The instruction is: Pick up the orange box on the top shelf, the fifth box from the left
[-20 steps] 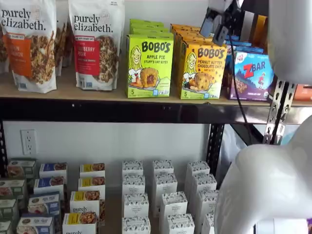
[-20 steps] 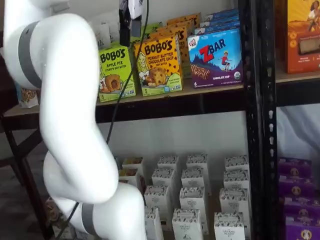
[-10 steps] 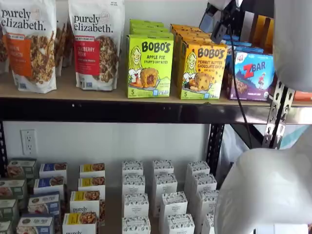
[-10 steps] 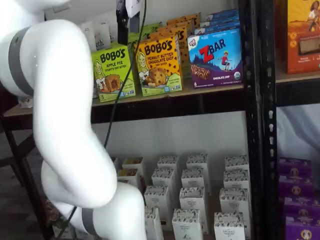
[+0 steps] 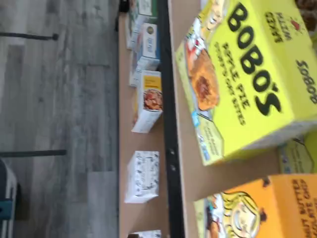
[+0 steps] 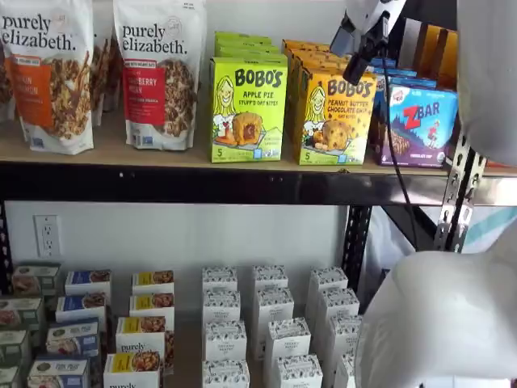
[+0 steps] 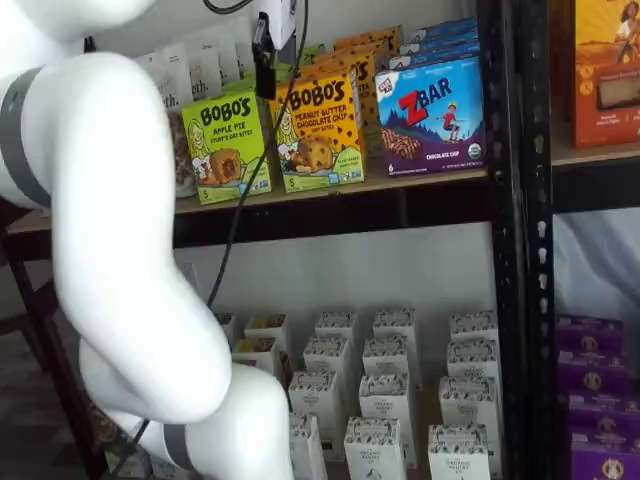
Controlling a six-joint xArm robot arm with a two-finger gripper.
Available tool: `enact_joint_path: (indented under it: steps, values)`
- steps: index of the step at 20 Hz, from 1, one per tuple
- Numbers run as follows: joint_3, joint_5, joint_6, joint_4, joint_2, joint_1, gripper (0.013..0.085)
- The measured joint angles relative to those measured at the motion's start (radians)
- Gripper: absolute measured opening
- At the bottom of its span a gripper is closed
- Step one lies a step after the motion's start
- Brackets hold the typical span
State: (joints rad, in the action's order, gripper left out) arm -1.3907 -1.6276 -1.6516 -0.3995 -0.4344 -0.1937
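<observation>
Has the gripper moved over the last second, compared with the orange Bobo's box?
Yes. In a shelf view the gripper has shifted slightly right, near the orange box's top left corner. The box stays put on the top shelf.

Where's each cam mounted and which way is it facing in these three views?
Wrist view: on the arm's wrist, picture turned sideways, looking past the lime-green Bobo's box and the orange box to the lower level; no fingers visible.
Shelf view: fixed, front-on to the top shelf; gripper at upper right, white arm below.
Shelf view: fixed, angled from the right; white arm fills the left.
Both shelf views share the orange box and ZBar box.
</observation>
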Motion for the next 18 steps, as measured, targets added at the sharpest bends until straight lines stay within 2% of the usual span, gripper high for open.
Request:
enact_joint_path:
  steps: [10, 13, 18]
  values:
    - [0.021, 0.121, -0.077, -0.019, 0.037, -0.058, 0.085]
    - [0.021, 0.173, -0.087, 0.017, 0.054, -0.048, 0.085]
    - [-0.032, 0.153, -0.083, 0.047, 0.105, -0.039, 0.085]
